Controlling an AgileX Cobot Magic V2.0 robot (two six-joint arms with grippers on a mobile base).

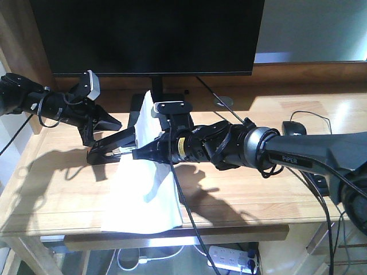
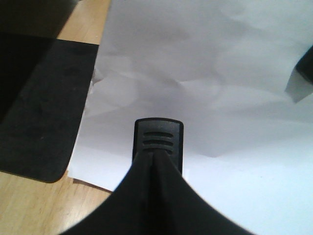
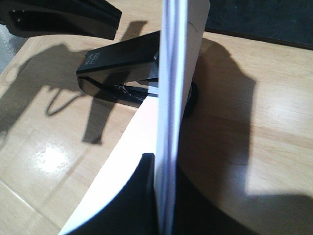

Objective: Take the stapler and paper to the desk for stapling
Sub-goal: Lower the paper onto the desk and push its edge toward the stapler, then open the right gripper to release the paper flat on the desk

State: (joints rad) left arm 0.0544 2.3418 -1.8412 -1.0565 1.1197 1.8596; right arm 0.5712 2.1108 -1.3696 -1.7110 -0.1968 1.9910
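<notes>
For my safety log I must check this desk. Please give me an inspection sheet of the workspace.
Surface: light-wood desk, sunlit patches.
Job's things: stapler lies on desk; paper held on edge, seemingly in its mouth.
Clutter: mouse, monitor, black pad.
Grippers: right gripper shut on paper; left gripper shut, just above stapler.
Cables: mouse cable on desk; power strip underneath.
Surroundings: grey wall behind.

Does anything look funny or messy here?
Yes, the paper isn't lying flat. The right hand pinches one side up on edge, so the sheets bend and look wrinkled. The lifted edge reaches into the stapler on the desk.
</notes>
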